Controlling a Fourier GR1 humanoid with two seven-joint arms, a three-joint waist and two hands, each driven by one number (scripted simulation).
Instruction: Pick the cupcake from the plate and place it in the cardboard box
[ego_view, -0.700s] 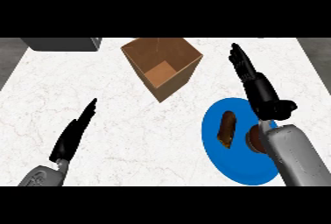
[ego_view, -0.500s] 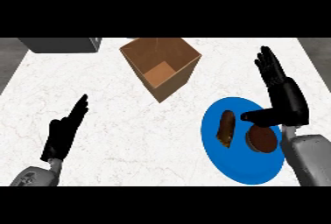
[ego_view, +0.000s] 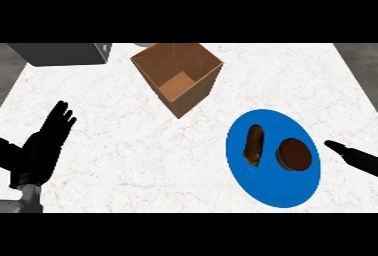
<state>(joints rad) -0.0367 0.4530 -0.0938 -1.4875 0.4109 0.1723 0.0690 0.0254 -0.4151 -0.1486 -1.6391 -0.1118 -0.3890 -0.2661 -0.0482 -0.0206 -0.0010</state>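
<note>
A blue plate (ego_view: 275, 185) lies at the right of the white counter. On it sit a round brown cupcake (ego_view: 294, 154) and, to its left, an oblong brown pastry (ego_view: 255, 144). The open cardboard box (ego_view: 177, 76) stands at the back centre, with nothing visible inside. Only part of my right hand (ego_view: 356, 157) shows at the right edge, just right of the plate and apart from the cupcake. My left hand (ego_view: 43, 148) rests open at the lower left, fingers straight, far from the plate.
A grey appliance (ego_view: 59, 53) sits at the back left corner. Darker floor shows beyond the counter's left and right edges.
My right hand has drawn back from above the plate to the right edge, uncovering the cupcake. My left hand has turned flatter and shifted slightly left.
</note>
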